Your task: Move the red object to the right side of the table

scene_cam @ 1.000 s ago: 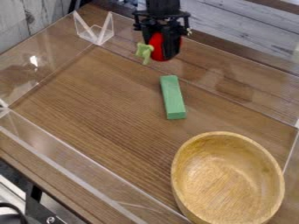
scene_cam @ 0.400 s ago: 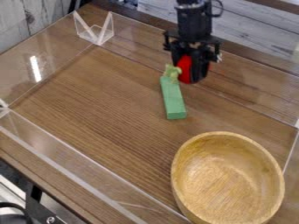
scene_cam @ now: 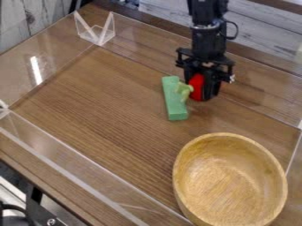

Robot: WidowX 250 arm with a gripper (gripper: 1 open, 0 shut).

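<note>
The red object (scene_cam: pixel 200 86), a small strawberry-like toy with a green stem poking out to the left, sits between the black fingers of my gripper (scene_cam: pixel 203 88). The gripper is shut on it and points almost straight down, low over the brown wood-grain table (scene_cam: pixel 94 115), just right of the flat green block's (scene_cam: pixel 175 99) upper end. The toy's lower part is partly hidden by the fingers, so I cannot tell whether it touches the tabletop.
A round light-wooden bowl (scene_cam: pixel 230 181) stands at the front right. Low clear acrylic walls (scene_cam: pixel 71 168) border the table, with a clear stand (scene_cam: pixel 94 28) at the back left. Bare wood lies right of the gripper, up to the right wall.
The gripper has carried the red object to the right and down, from the back centre to beside the green block's upper end. Block and bowl have stayed put.
</note>
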